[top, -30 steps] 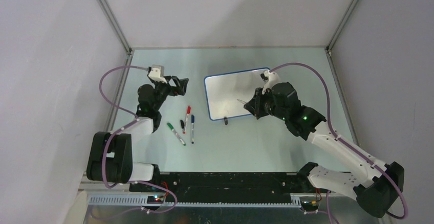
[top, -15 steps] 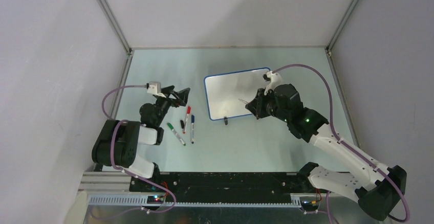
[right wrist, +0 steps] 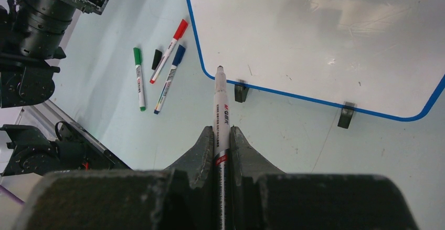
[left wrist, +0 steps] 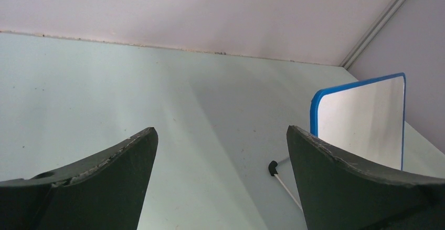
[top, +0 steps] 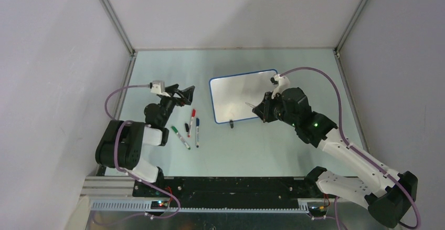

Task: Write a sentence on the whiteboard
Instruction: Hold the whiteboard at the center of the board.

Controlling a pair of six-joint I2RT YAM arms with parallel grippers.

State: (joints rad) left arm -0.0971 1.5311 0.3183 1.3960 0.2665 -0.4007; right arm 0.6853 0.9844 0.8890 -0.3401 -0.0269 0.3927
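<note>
From above, my right claw (top: 261, 109) hangs over the near right part of the whiteboard (top: 233, 93), clamped on a marker (top: 251, 104) whose tip points across the white face. The whiteboard lies mid-table, and I see no words on it yet. My left claw (top: 183, 94) is well apart to the left, spread wide and holding nothing. I judge it is still moving slowly there to keep out of the writing arm's way. Near it lie a red marker (top: 192, 119), a green marker (top: 180, 137), a blue marker (top: 197, 132) and a loose black cap (top: 187, 127).

Through my left wrist, the left claw (left wrist: 221, 133) frames only bare table, with the whiteboard (left wrist: 362, 119) off to the right.

Through my right wrist, the right claw (right wrist: 221, 130) pinches the marker (right wrist: 221, 104) low on its barrel, so the uncapped tip reaches clear ahead. The tip lines up with the blue rim of the whiteboard (right wrist: 325, 41). Whether it touches, I cannot tell.
</note>
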